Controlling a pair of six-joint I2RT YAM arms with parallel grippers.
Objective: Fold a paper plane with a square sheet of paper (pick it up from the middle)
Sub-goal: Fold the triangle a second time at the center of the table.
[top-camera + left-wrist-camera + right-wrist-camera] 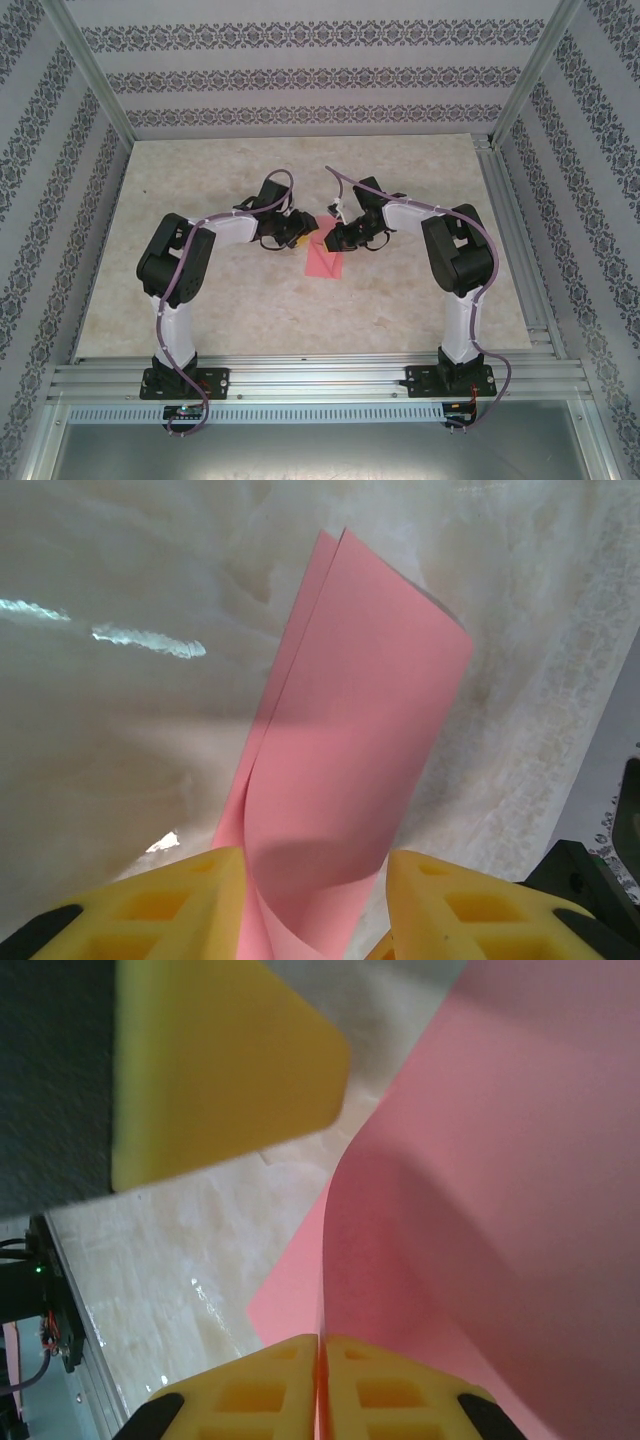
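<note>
The square sheet of paper point(325, 262) is pink-red and lies partly on the table between my two grippers, its upper part lifted and curled over. In the left wrist view the sheet point(350, 710) bends into a loose loop between my yellow fingers. The left gripper point(315, 865) is open around that loop: the paper touches the left finger and a gap shows at the right one. My right gripper point(322, 1342) is shut on an edge of the sheet point(500, 1210), with pink paper showing in the seam. In the top view the left gripper point(300, 232) and right gripper point(335, 238) stand close together.
The beige marbled table point(250, 300) is ringed by aluminium rails at the front point(320, 380) and right point(510, 250), with patterned walls behind. A yellow finger of the left gripper point(220, 1060) hangs close above in the right wrist view.
</note>
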